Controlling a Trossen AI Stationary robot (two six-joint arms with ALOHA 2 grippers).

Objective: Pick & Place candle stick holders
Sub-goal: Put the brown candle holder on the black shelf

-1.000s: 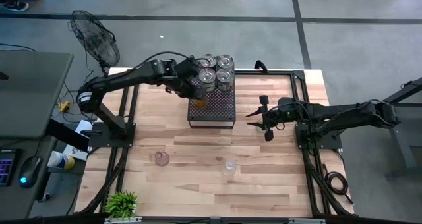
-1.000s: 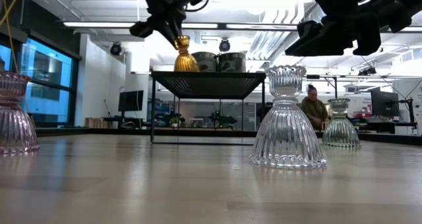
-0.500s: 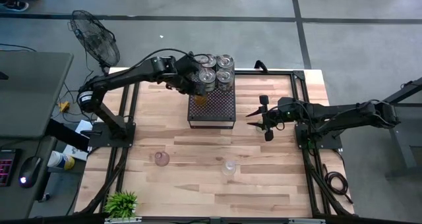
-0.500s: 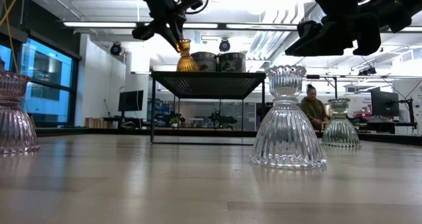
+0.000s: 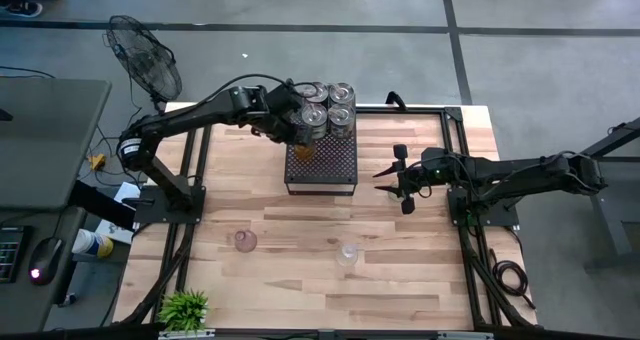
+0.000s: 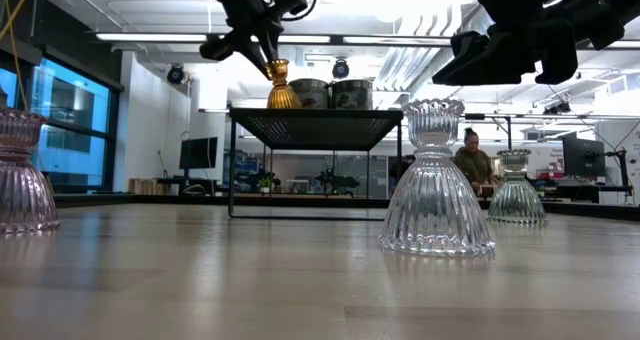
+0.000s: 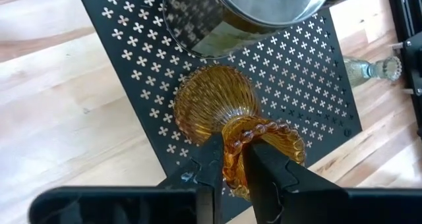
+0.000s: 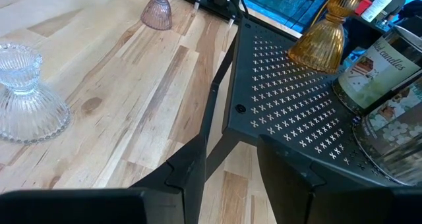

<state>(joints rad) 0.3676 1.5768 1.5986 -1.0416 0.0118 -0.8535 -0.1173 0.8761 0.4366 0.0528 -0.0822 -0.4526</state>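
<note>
The left claw [image 7: 234,168] is loosening around the amber candle stick holder [image 7: 221,112] now standing on the black perforated tray [image 7: 297,72]; placement looks done; the right claw [image 5: 400,180] is waiting, fingers apart.

You are looking at a robotics lab in an open office hall. The wooden counter [image 5: 300,230] stands on a grey taped floor [image 5: 520,60], with a desk fan [image 5: 145,60] beside it. Beyond it you see ceiling strip lights [image 6: 160,36], monitors [image 6: 198,152] and a seated person [image 6: 477,163].
</note>
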